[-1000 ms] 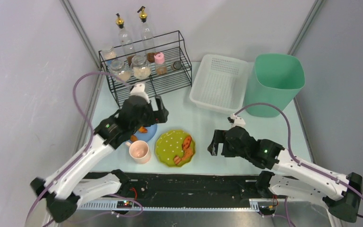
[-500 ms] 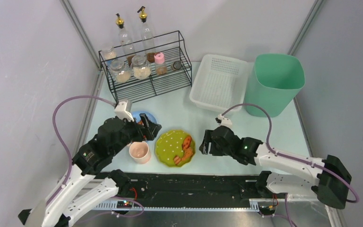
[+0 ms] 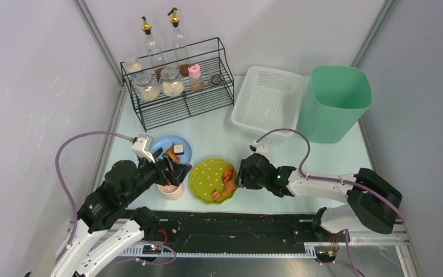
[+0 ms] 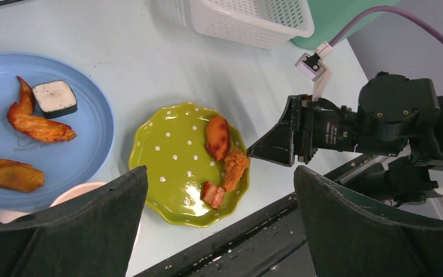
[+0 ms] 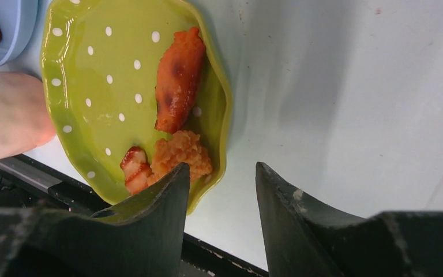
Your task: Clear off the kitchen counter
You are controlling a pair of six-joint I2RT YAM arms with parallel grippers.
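Mint-green kitchen counter (image 3: 225,135), black front rail (image 3: 236,222), grey corner walls (image 3: 29,86).

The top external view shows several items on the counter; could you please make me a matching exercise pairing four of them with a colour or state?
Column A
1. dotted plate
2. basket
3. cup
4. wire rack

Column B
a. pink
b. holds jars and bottles
c. white and empty
d. lime green, with fried food on it

Pairs: 1-d, 2-c, 3-a, 4-b
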